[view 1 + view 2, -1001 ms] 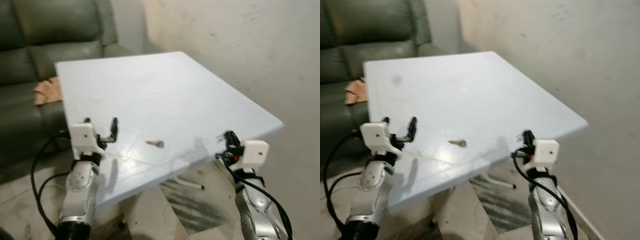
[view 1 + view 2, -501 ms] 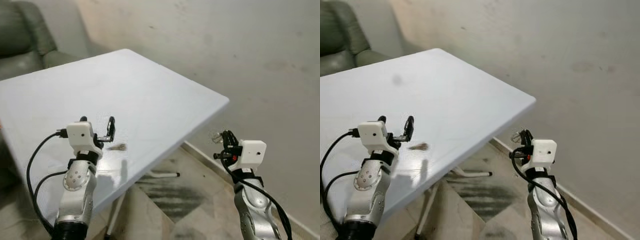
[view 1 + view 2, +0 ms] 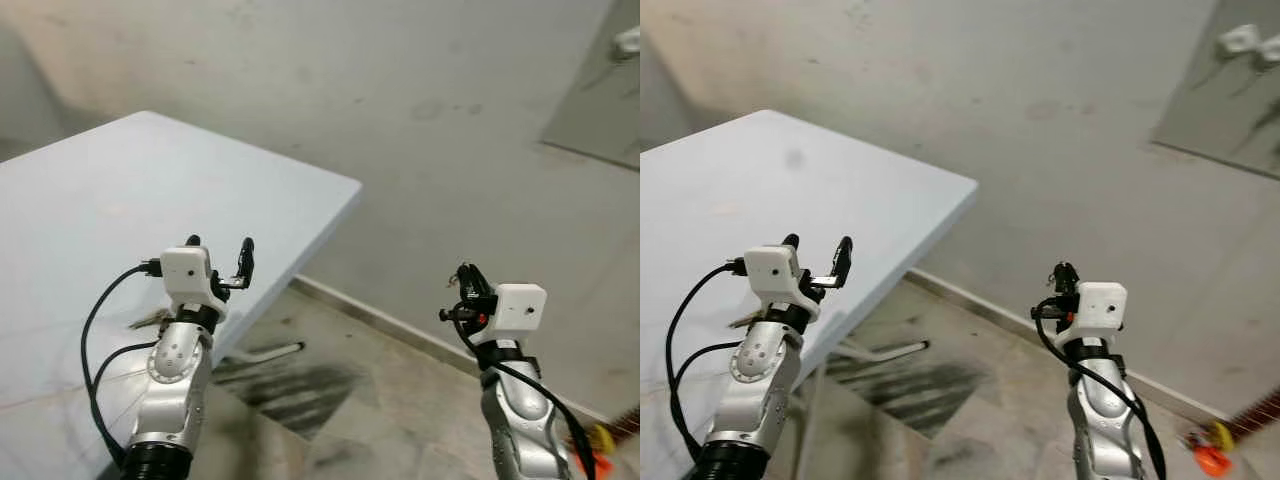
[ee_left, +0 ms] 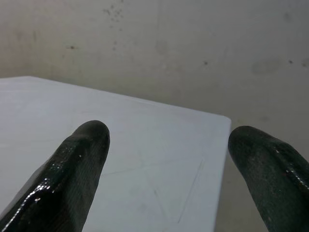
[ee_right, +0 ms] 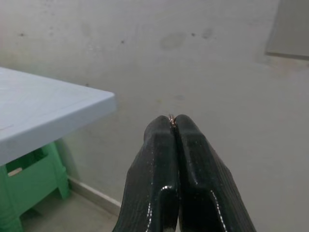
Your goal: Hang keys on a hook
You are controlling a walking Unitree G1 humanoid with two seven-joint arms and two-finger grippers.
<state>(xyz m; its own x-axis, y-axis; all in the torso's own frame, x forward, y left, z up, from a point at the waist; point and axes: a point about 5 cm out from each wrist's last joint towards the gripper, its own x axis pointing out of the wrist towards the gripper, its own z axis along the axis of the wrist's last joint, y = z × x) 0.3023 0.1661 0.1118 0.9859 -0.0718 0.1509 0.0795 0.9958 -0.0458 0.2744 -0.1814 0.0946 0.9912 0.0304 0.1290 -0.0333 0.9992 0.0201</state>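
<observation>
A small key (image 3: pixel 148 320) lies on the white table (image 3: pixel 80 210), half hidden behind my left arm. My left gripper (image 3: pixel 220 246) hovers open over the table's near edge, just right of the key; in the left wrist view its fingers (image 4: pixel 72 169) stand wide apart with nothing between them. My right gripper (image 3: pixel 463 277) is raised over the floor, well right of the table. It is shut, with a sliver of thin metal ring (image 5: pixel 170 117) showing at its tips. A white hook-like fitting (image 3: pixel 1243 39) sits on a grey panel high at the right.
A pale wall (image 3: pixel 420 120) runs behind the table down to a tiled floor (image 3: pixel 360 400). A green stool (image 5: pixel 29 179) stands under the table. Small orange and yellow items (image 3: pixel 1208 448) lie on the floor at the far right.
The camera has swung to the right: sofa and part of the table slid out to the left, and the grey panel came into view. Both grippers have moved a little.
</observation>
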